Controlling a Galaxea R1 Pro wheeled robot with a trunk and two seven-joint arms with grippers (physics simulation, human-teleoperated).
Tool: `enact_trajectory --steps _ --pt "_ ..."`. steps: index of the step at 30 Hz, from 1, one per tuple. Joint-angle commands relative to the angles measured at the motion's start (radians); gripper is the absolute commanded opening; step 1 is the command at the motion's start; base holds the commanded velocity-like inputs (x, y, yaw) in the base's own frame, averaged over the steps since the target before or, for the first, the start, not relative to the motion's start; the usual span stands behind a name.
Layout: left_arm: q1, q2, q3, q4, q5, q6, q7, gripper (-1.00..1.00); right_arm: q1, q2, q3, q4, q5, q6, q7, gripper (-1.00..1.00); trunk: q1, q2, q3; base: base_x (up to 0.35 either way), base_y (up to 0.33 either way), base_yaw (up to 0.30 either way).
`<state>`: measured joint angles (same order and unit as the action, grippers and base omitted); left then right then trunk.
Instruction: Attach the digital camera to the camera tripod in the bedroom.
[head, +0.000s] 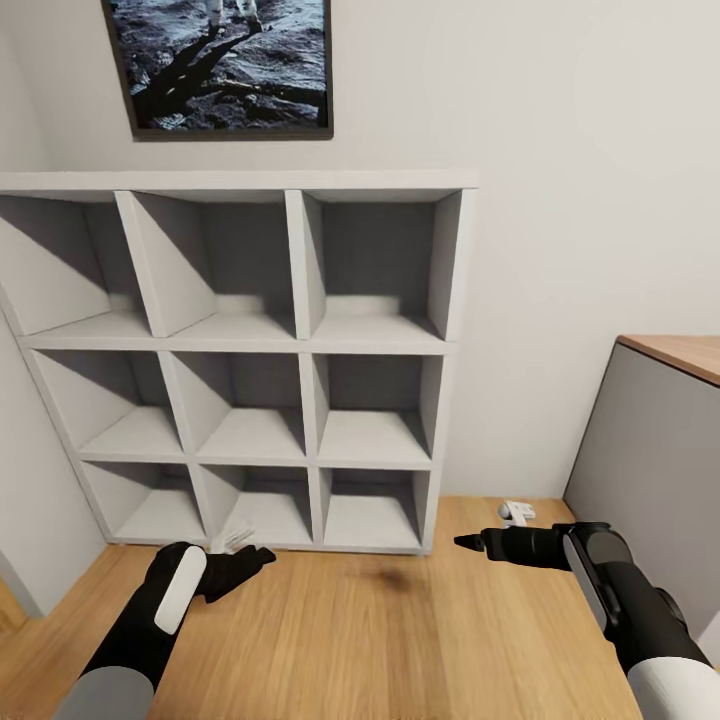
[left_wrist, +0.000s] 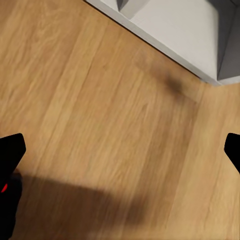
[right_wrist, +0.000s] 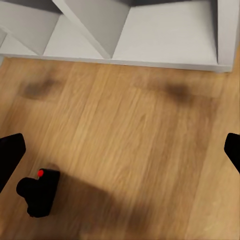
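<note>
1. A white wall fills the back of the head view, with a dark-framed picture of a grey rocky scene hanging on it above the shelves.
2. White cube shelves stand against that wall, 3 columns wide and 3 rows high, resting on the floor.
3. A light wood plank floor stretches from the foot of the shelves toward the robot; faint dark smudges of shadow lie on it near the shelf base.
4. At the right edge of the head view stands a grey panel with a wooden top, its nature unclear.
5. The left arm reaches forward low over the floor, and its left tool sits just in front of the bottom-middle cube; in the left wrist view the 2 fingertips stand far apart at the edges of the frame, with bare floor between them.
6. The right arm points toward the shelves from the right, and its right tool hangs above the floor; in the right wrist view its fingertips are likewise spread wide.
7. The digital camera lies on the floor, small, black, with a red dot on top, well apart from the shelf base and near one finger of the right tool, not touching it.
8. A small white part is mounted on the right arm's tool.
</note>
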<state>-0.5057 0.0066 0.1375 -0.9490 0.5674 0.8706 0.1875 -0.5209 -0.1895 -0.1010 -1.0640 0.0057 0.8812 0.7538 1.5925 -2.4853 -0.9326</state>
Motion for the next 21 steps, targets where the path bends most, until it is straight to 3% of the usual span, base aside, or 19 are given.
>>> enact_trajectory --steps 1,21 --pt "0.000 0.000 0.001 -0.001 0.011 0.004 0.009 1.00 -0.001 0.000 -0.001 -0.001 0.000 0.007 0.004 1.00 0.004 -0.008 -0.004 0.000 0.000 0.000" --pt "0.000 -0.002 -0.004 -0.001 0.011 0.004 0.009 1.00 -0.001 0.002 0.001 0.007 0.001 0.004 -0.007 1.00 0.016 -0.019 -0.081 0.000 0.000 0.000"
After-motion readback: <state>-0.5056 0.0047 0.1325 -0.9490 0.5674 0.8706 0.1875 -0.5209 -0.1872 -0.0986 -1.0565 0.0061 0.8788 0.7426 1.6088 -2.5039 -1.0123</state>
